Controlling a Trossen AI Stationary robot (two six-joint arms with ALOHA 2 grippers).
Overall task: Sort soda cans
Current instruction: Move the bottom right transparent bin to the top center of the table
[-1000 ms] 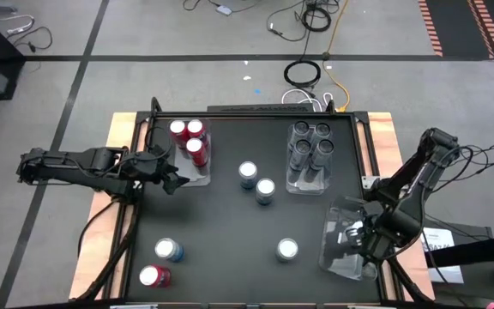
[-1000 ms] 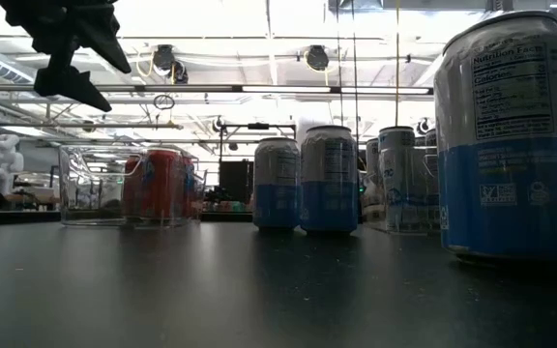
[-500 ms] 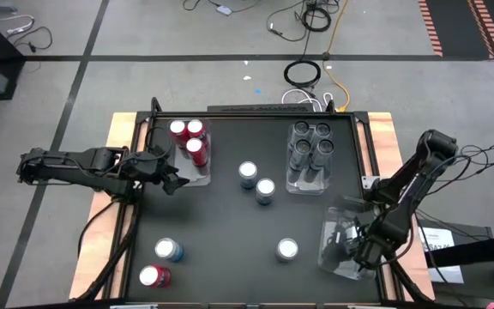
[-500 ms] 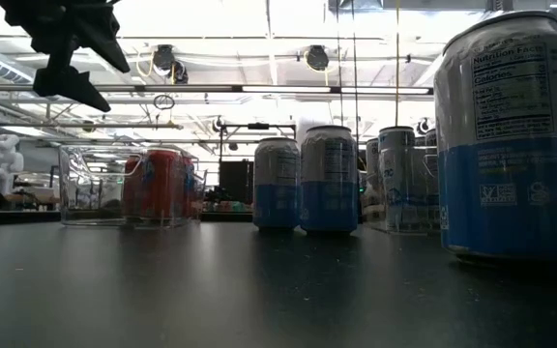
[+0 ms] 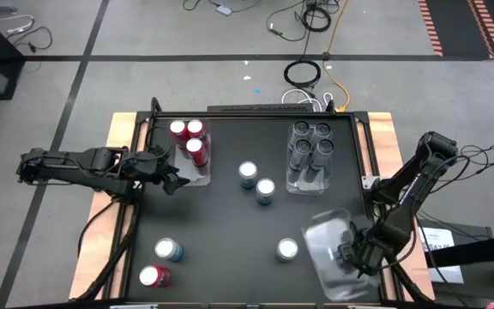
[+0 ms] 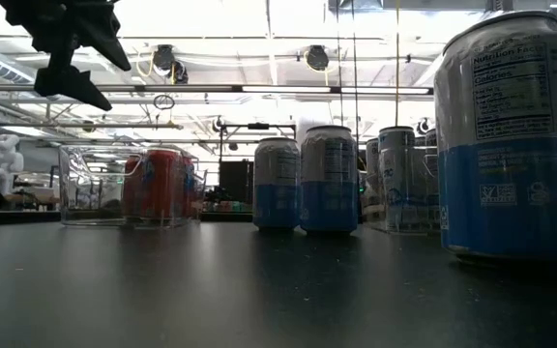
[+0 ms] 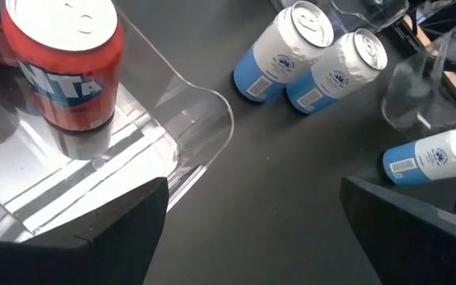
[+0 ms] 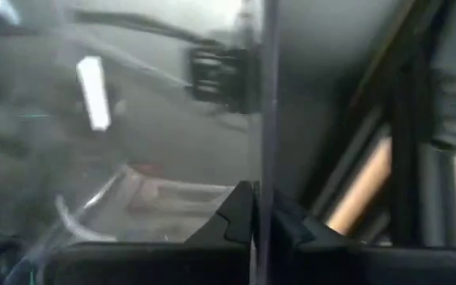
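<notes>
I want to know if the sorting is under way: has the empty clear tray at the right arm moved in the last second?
Yes. The empty clear tray, pinched by the right gripper, has slid leftward, nearer the lone blue can.

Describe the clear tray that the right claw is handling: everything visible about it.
The empty clear tray is a transparent, rectangular plastic bin with nothing in it. It sits skewed at the table's front right corner, close beside a blue-and-silver can. The right claw is shut on its wall, which the right wrist view shows pinched between the fingers.
</notes>
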